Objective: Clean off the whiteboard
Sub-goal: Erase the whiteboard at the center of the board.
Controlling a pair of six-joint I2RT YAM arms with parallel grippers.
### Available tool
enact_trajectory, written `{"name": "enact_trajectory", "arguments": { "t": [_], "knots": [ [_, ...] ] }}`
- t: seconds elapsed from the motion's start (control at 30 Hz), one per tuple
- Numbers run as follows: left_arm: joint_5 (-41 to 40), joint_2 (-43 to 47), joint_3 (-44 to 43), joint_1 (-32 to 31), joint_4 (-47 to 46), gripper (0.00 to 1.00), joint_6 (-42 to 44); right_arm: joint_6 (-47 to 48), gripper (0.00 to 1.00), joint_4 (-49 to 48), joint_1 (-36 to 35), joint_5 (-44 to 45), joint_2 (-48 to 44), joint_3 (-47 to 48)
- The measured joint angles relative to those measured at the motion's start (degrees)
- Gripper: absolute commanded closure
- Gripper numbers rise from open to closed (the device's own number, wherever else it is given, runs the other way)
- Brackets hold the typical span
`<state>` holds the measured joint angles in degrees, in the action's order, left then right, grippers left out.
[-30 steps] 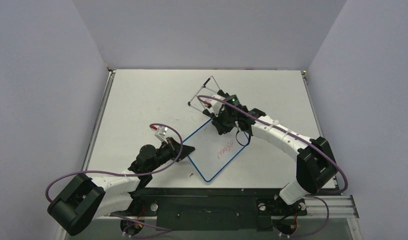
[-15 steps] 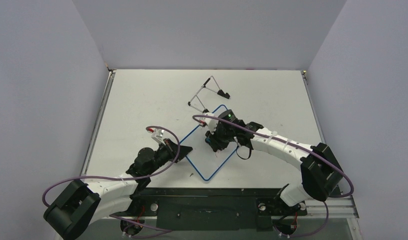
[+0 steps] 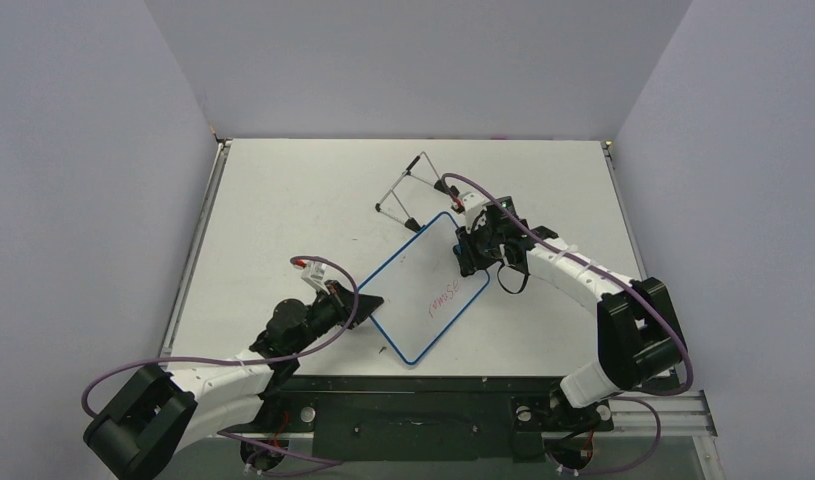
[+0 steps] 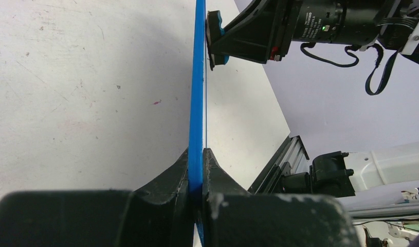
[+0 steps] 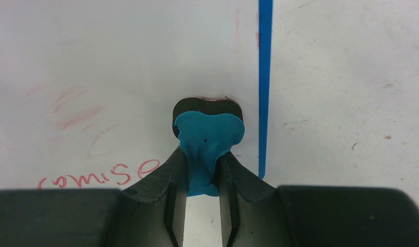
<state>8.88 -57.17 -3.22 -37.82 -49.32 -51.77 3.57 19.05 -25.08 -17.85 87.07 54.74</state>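
Note:
A blue-framed whiteboard (image 3: 423,288) is held slanted above the table with red writing (image 3: 442,298) near its middle. My left gripper (image 3: 366,303) is shut on the board's near-left edge; the left wrist view shows the blue frame (image 4: 198,92) pinched between the fingers. My right gripper (image 3: 469,258) is shut on a blue eraser (image 5: 207,141) with a black pad, pressed on the board near its right edge (image 5: 264,82). Red letters (image 5: 102,176) and faint red smears (image 5: 73,105) lie left of the eraser.
A thin wire board stand (image 3: 415,188) with black feet lies on the table just beyond the whiteboard. The table's near edge with a black rail (image 3: 403,405) runs below the board.
My right gripper has swept the eraser from the board's middle up to its right side, uncovering the red writing. The board has shifted slightly in my left gripper's hold.

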Motion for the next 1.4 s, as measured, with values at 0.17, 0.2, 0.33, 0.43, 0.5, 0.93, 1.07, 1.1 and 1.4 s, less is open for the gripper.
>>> {"name": "enact_trajectory", "arguments": {
  "t": [0.17, 0.2, 0.33, 0.43, 0.5, 0.93, 1.07, 1.1, 1.4],
  "knots": [
    [-1.5, 2.4, 0.1, 0.0, 2.2, 1.0, 0.4, 5.0, 1.0, 4.7, -0.8, 1.3, 1.8, 0.5],
    [-1.7, 3.0, 0.1, 0.0, 2.7, 1.0, 0.6, 6.1, 1.0, 5.8, -1.0, 1.6, 1.8, 0.5],
    [-3.1, 4.7, 0.1, 0.0, 3.6, 1.0, 1.0, 10.6, 1.0, 9.0, -2.6, 1.9, 1.7, 0.5],
    [-3.9, 4.8, 0.1, 0.0, 3.8, 1.0, 1.0, 12.6, 1.0, 10.6, -4.9, 1.2, 1.7, 0.5],
    [-4.3, 4.8, 0.1, 0.0, 3.9, 1.0, 1.0, 13.5, 1.0, 11.2, -7.6, 0.9, 1.7, 0.5],
    [-4.5, 4.9, 0.5, 0.0, 4.4, 1.0, 0.9, 5.8, 1.0, 5.2, -2.7, 7.8, 2.0, 0.5],
    [-4.5, 4.9, 0.6, 0.0, 4.2, 1.0, 0.9, 5.8, 1.0, 5.7, -3.6, 6.9, 3.9, 0.5],
    [-4.5, 4.9, 0.6, 0.0, 4.1, 1.0, 0.9, 6.1, 1.0, 6.2, -4.5, 6.2, 4.3, 0.5],
    [-6.4, 4.9, 1.5, 0.0, 3.0, 1.0, 1.0, 7.2, 1.0, 8.0, -12.7, 5.3, 4.2, 1.0]
  ]
}}
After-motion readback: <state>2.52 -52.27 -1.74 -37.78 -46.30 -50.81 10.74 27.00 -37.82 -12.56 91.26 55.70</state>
